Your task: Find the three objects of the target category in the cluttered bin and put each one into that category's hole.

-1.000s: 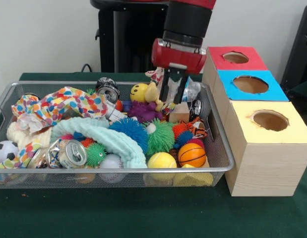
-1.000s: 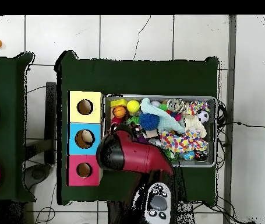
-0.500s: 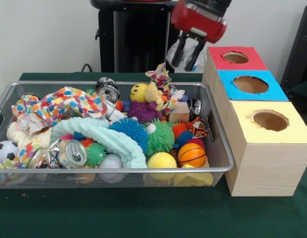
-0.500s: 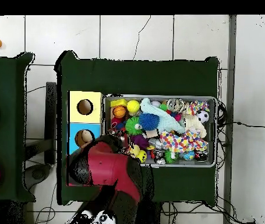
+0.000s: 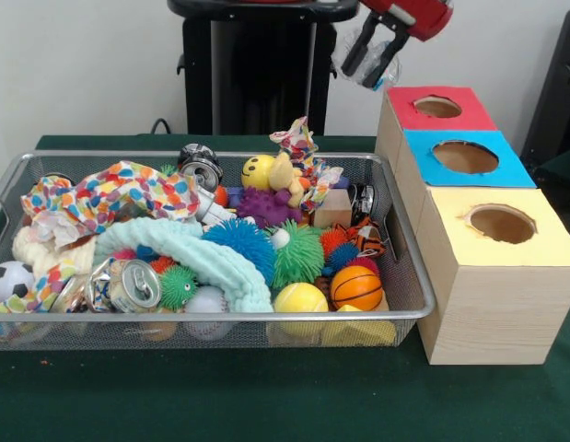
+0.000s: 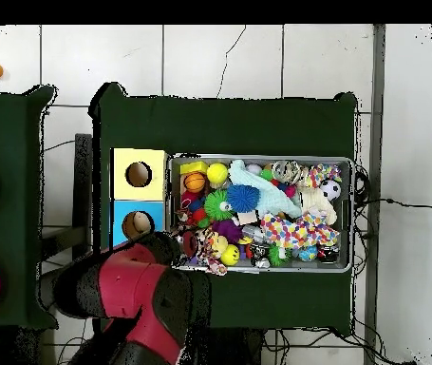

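Gripper: the gripper (image 5: 371, 57) hangs high above the table's far edge, just left of the red section of the wooden box (image 5: 478, 276) in the front view; its black fingers (image 5: 356, 53) are closed around a clear plastic bottle (image 5: 351, 46).
Clear plastic bottle: clamped between the fingers, off the table, outside the bin, above and to the left of the box's far end; only a pale crumpled part shows.
Arm: in the overhead view the red and black arm (image 6: 134, 295) covers the red end of the box and the table edge nearest the robot.
Bin: the wire mesh bin (image 5: 409, 276) fills the middle of the green tabletop (image 5: 266, 396), its long side parallel to the table's near edge in the front view, touching or just beside the box.
Blue hole: the blue-surround hole (image 5: 465, 157) sits in the middle section of the box, between the red hole (image 5: 437, 107) and the yellow hole (image 5: 502, 223); open and unobstructed in the front view.
Bin contents: silver soda can (image 5: 133, 284), orange basketball (image 5: 356, 287), yellow ball (image 5: 300, 299), blue spiky ball (image 5: 238, 239), mint cloth (image 5: 192, 253).
Other bottles: cannot be made out among the clutter.
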Motion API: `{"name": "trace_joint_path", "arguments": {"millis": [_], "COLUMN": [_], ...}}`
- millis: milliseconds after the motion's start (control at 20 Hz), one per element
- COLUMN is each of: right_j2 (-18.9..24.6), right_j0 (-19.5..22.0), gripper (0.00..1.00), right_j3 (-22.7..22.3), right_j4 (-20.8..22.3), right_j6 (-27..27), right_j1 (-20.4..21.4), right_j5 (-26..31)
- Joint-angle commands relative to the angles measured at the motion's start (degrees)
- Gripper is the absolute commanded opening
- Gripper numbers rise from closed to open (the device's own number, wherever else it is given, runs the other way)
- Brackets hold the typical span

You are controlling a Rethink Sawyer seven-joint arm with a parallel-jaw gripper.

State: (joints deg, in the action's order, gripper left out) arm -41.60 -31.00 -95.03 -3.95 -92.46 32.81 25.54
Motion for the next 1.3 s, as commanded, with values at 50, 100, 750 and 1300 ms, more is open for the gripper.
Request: {"name": "trace_joint_path", "arguments": {"millis": [50, 100, 750, 1300], "right_j2": [-5.9, -6.0, -12.7, -14.8], "right_j0": [-1.9, -2.3, -11.4, -16.8], "gripper": [0.00, 0.00, 0.00, 0.00], "right_j3": [3.7, 3.7, 4.1, 6.7], "right_j4": [-3.9, -4.2, -10.5, -12.6], "right_j6": [-22.1, -22.5, -37.9, -44.5], "right_j1": [-6.0, -6.4, -15.2, -21.1], "right_j5": [7.6, 7.3, 7.4, 11.8]}}
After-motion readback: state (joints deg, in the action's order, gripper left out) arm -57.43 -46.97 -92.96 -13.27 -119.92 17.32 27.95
